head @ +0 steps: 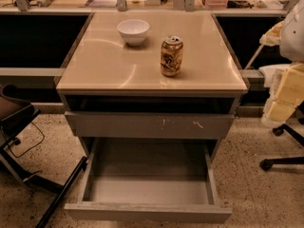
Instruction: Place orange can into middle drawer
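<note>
End effector sits right of one orange can, one bowl.

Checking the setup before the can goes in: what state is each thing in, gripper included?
orange can: upright on the cabinet top, not held.
white bowl: upright on the same top, apart from the can.
middle drawer: pulled open, nothing inside.
scratched drawer front: pushed in, or nearly so.
gripper: open, empty.
</note>
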`<state>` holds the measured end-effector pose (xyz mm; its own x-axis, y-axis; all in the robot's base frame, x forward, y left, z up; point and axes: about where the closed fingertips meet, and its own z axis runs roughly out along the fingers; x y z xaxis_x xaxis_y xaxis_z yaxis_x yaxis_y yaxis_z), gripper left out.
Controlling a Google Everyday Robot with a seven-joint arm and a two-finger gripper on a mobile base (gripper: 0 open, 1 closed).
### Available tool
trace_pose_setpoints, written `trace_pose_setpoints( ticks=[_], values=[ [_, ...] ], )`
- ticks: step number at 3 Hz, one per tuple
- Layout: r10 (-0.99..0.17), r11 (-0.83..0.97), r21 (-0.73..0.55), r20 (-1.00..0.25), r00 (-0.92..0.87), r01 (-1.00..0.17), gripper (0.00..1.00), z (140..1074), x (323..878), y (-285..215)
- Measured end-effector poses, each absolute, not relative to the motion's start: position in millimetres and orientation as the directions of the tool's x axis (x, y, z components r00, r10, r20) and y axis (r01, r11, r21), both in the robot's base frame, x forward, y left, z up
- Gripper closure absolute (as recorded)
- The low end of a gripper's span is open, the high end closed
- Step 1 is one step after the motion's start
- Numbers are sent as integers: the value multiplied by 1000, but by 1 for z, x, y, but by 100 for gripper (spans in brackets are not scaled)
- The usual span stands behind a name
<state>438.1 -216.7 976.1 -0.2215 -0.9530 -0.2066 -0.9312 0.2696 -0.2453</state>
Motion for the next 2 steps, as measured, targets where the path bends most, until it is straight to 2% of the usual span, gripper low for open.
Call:
trace_pose_setpoints(
  ticks=[2],
  values=[
    [-947, 273, -246, -239, -214, -930, 0, 976, 450, -216]
  ],
)
